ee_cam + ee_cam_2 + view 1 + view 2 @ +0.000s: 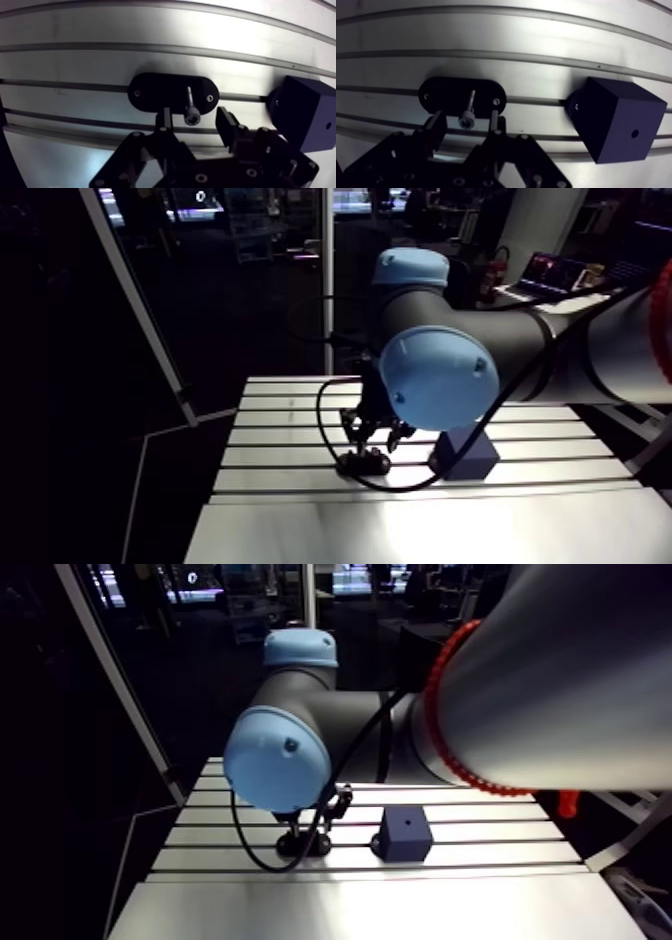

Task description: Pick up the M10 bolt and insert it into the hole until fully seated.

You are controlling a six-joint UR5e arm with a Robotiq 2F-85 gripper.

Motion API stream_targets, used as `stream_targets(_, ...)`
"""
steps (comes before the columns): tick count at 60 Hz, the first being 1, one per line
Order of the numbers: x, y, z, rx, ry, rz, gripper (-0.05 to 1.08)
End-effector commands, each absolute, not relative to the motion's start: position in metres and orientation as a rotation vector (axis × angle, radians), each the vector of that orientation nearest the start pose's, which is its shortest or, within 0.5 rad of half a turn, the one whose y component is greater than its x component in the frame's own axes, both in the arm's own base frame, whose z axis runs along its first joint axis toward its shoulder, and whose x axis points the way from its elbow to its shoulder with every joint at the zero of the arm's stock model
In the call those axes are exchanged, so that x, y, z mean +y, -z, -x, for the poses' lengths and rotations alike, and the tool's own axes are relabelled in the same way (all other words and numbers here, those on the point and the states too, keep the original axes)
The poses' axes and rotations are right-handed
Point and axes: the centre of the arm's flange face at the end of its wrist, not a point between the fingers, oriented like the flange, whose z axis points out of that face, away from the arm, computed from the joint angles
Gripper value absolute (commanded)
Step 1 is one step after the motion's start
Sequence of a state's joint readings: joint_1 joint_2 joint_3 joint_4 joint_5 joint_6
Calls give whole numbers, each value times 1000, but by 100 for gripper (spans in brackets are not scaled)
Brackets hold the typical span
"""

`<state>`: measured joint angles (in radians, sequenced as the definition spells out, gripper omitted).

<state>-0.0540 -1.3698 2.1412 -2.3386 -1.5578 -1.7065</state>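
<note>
My gripper (193, 115) is spread wide and holds nothing, with one finger on each side of the M10 bolt (469, 107), which sits in a black oval holder (155, 92) on the slotted table (150, 25). I would centre first, close squarely, then lift straight. The dark block (616, 120) with its hole (634, 133) waits beside.

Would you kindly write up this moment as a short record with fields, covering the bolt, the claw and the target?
bolt: on the black oval holder, head end nearest the claw, not gripped
claw: open, one finger on each side of the bolt head
block: dark blue, on the slotted table, beside the holder and apart from it
hole: in the block's face, nothing in it
task stage: bolt not yet picked up
</note>
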Motion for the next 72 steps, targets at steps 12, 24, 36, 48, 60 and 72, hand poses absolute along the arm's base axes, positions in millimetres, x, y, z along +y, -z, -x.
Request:
stream_targets(12,-109,-204,473,3133,21,128,47)
stream_targets(24,-109,-204,473,3133,21,129,51)
stream_targets(36,-109,-203,472,3132,22,126,53)
stream_targets(48,-110,-203,472,3132,24,126,56)
stream_targets(60,-110,-203,472,3132,24,126,58)
stream_targets(72,-110,-203,472,3132,24,126,60)
